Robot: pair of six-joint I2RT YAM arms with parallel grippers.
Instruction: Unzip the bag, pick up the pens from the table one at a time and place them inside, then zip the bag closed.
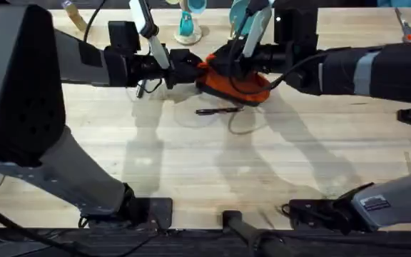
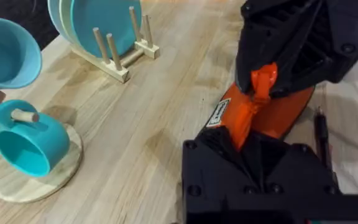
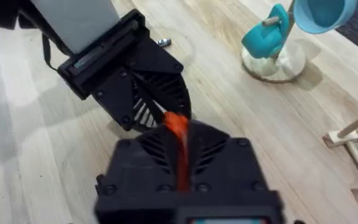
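We find the bag (image 1: 235, 84) at the far middle of the desk (image 1: 191, 164), gripped by both grippers at the same end: the left gripper (image 2: 248, 127) has its fingers closed on orange fabric at one end, and the right gripper (image 3: 178, 140) pinches an orange strip, probably the zipper end. One dark pen (image 1: 218, 111) lies just in front of the bag. To work the zipper well, we keep the left hold firm, pull straight along the zipper line, and avoid lifting the bag.
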